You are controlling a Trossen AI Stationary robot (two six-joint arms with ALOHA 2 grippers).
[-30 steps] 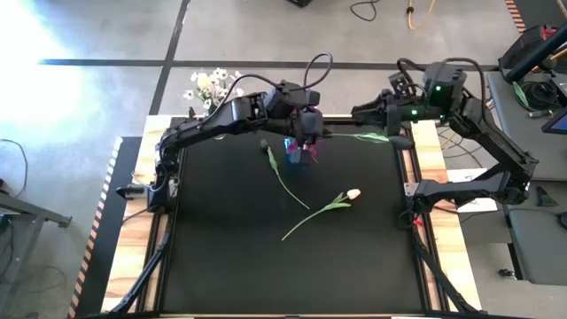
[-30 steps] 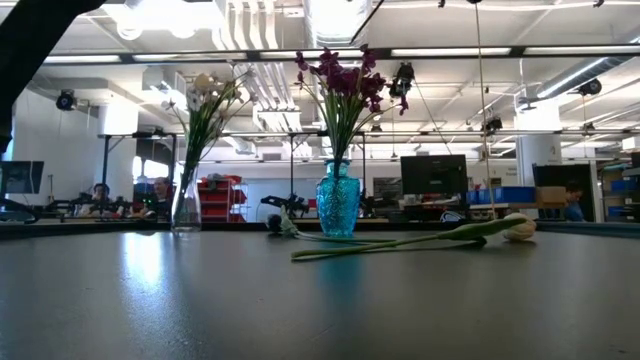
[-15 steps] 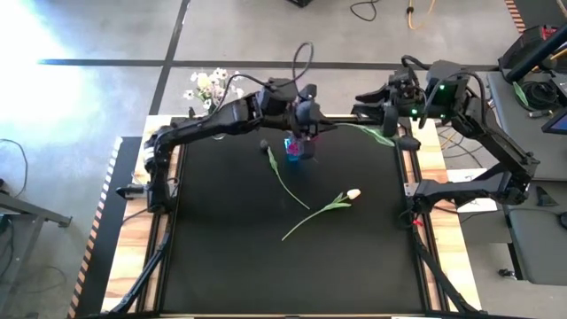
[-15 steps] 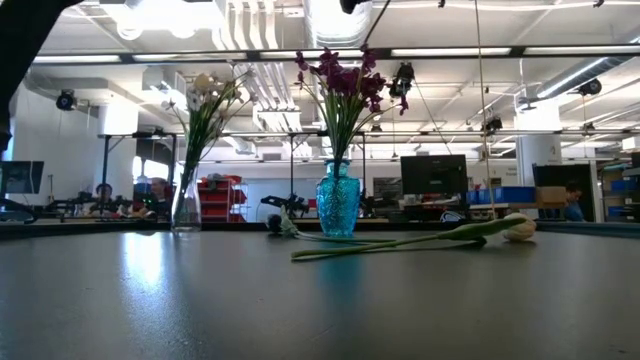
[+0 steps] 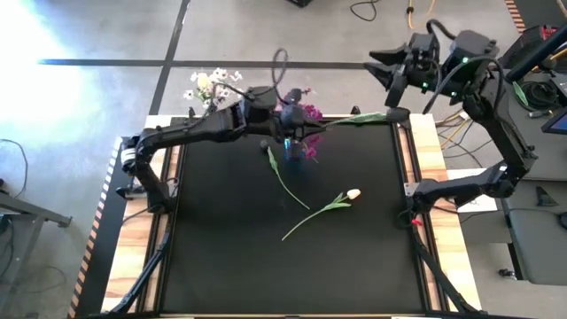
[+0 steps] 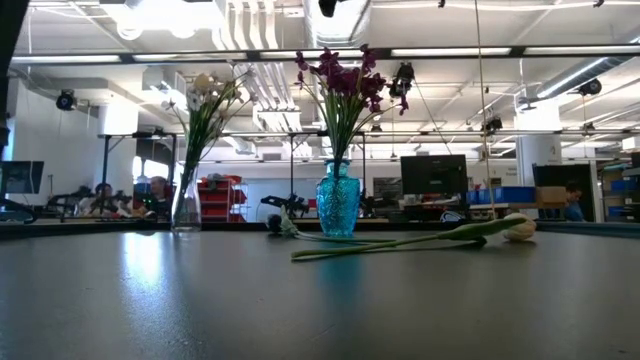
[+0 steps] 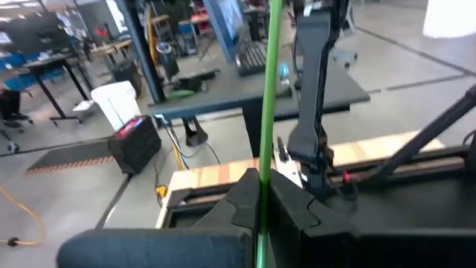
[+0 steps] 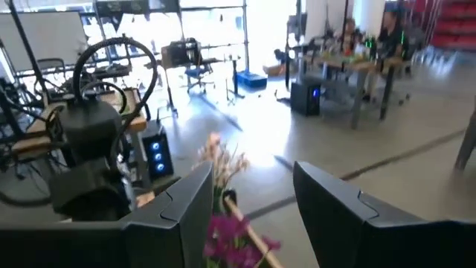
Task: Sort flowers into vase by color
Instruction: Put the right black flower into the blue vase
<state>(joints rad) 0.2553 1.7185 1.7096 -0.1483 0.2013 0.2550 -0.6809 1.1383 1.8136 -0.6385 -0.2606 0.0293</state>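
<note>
the left gripper [image 5: 306, 130] is clenched on a green flower stem [image 5: 359, 118] above the blue vase [image 5: 295, 149] of magenta sprays [image 6: 342, 82] at the table's far edge. the right gripper [image 5: 396, 78] hangs released beyond that edge, holding nothing. a cream tulip [image 5: 353, 193] and dark tulip [image 5: 265, 143] lie on the black mat [image 5: 221, 239].

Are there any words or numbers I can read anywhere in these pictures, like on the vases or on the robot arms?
No text can be read anywhere.
Blue vase: patterned glass, no label.
Clear vase: no label.
Left gripper, shut on a green stem: no marking shows.
Right gripper, open: no marking shows.
Red box on the floor in the left wrist view: something on its top, too blurred to read.
Monitors in the room behind: nothing legible.
</note>
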